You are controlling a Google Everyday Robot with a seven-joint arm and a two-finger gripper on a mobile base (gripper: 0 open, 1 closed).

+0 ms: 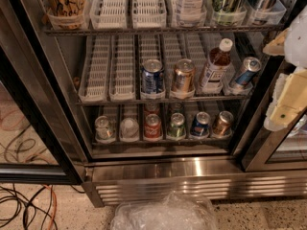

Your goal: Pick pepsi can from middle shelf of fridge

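The fridge (192, 169) stands open in front of me. Its middle shelf (124, 97) carries white slotted lane trays. The pepsi can (152, 78), dark blue with a silver top, stands upright at the front of the third lane from the left. To its right stand a copper-gold can (183, 75), a brown bottle with a white cap (216, 67) and a slim blue-and-silver can (244, 72). My gripper (287, 97), pale cream, is at the right edge of the view, outside the fridge and well to the right of the pepsi can, at about shelf height.
The lower rack holds short cans, among them red (153, 126), green (176, 125) and blue (199, 123). The upper rack (158, 30) holds tall drinks. The black-framed glass door (29, 128) stands open at left. A clear plastic bag (165, 213) and cables (24, 205) lie on the floor.
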